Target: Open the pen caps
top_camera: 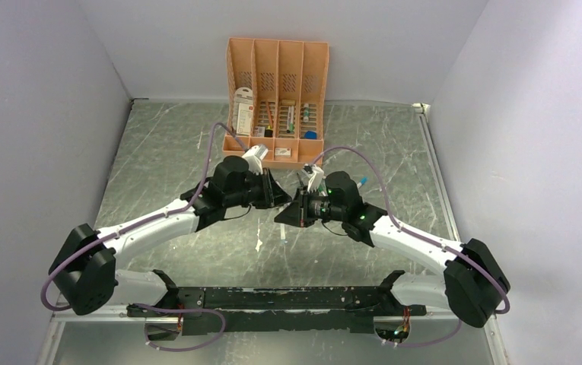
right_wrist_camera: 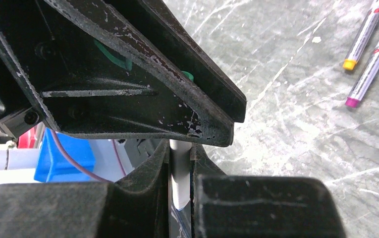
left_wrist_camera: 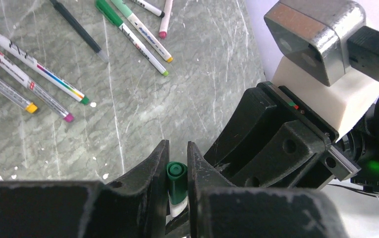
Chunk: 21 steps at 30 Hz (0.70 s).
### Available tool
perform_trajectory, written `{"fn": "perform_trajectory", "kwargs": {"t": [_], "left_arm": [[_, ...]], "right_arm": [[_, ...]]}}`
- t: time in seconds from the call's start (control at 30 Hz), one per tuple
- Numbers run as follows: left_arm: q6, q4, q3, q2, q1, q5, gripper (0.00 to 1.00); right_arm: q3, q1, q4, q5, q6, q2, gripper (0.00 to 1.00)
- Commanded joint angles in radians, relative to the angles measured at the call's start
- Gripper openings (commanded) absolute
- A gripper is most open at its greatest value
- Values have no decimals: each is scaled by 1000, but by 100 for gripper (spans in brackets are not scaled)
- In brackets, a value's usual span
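Observation:
My left gripper (left_wrist_camera: 177, 148) is shut on the green cap (left_wrist_camera: 177, 179) of a pen, whose pale barrel shows just below the cap. My right gripper (right_wrist_camera: 180, 148) is shut on that pen's pale barrel (right_wrist_camera: 180, 173). A bit of the green cap (right_wrist_camera: 187, 76) peeks past the left gripper's fingers (right_wrist_camera: 142, 79). In the top view the two grippers meet fingertip to fingertip at mid-table, the left (top_camera: 274, 194) and the right (top_camera: 294, 208). I cannot tell whether the cap is still seated on the barrel. Several other capped pens (left_wrist_camera: 53, 82) lie loose on the table and also show in the right wrist view (right_wrist_camera: 370, 64).
A peach-orange organiser (top_camera: 276, 57) with card packets stands at the back centre against the wall. Grey walls close in the marbled table (top_camera: 158, 152) on the left, right and rear. A blue object (right_wrist_camera: 61, 156) shows behind the right gripper.

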Motion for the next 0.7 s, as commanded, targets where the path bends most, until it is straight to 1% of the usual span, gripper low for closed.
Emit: {"fn": "perform_trajectory", "kwargs": {"t": [0.0,0.07,0.17,0.3,0.43,0.53,0.67], "left_arm": [[82,-29,111,37,15,-162,7],[95,-18,145,66,29,-192,7],[110,-2,209,116,75,-191,7],[124,8,285,178,158,-171,7],[105,30,324,205,234,-128,7],[109,-5,337,192,257,-118,7],[129,-100,310,142,260,-110,7]], "right_arm": [[-62,6,41,-26,46,-38,0],[-89,11,57,-33,66,-47,0],[-123,32,64,-27,90,-67,0],[-165,66,64,3,121,-111,0],[-194,83,53,22,141,-153,0],[-182,85,1,47,119,-172,0],[-72,83,-152,126,8,-131,0]]}}
